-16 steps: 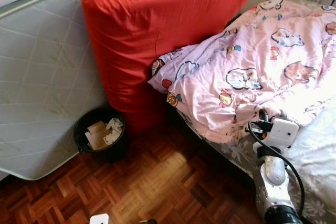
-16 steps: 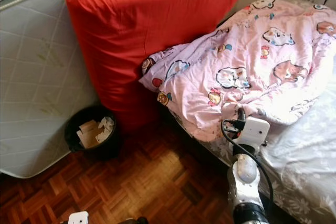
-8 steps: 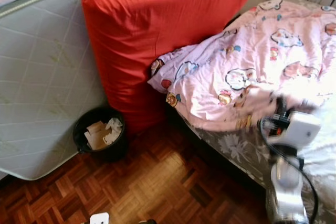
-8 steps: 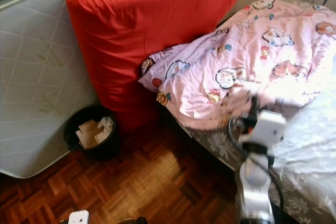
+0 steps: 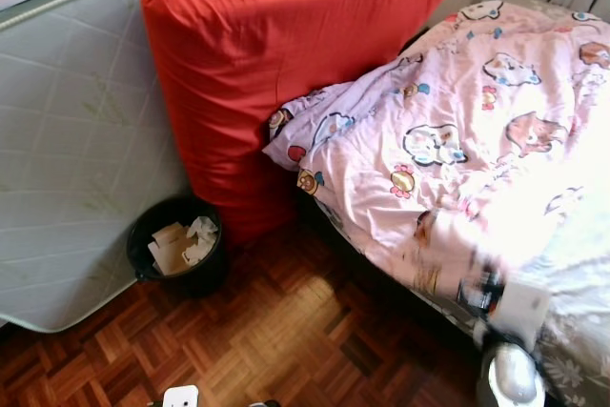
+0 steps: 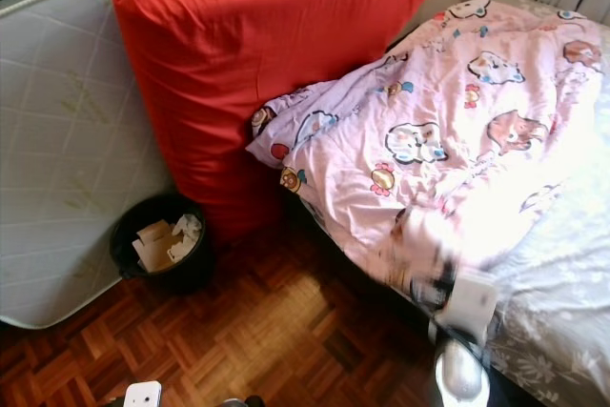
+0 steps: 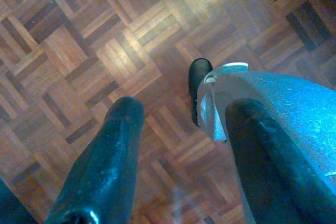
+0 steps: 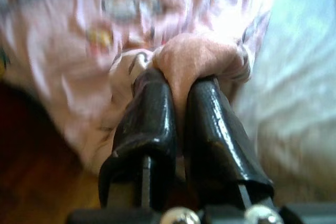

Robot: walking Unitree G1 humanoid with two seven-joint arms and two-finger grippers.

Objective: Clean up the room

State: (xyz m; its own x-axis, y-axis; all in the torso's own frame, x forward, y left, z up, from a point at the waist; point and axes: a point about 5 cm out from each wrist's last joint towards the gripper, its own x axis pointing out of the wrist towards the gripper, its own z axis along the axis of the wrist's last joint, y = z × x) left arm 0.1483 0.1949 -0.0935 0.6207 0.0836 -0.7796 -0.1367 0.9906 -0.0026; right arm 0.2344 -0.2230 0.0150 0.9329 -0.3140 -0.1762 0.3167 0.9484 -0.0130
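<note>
Right wrist view shows your right gripper [image 8: 178,85] clenched on a fold of the pink quilt [image 5: 457,131] at lower right of the head view — pull slowly and evenly — left gripper [image 7: 178,145] hangs open.

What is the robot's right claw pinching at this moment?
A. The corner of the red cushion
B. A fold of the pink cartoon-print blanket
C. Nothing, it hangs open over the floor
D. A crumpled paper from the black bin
B. In the right wrist view the right claw has its two black fingers pressed together on a bunched fold of the pink cartoon-print blanket, at the edge of the bed.
</note>
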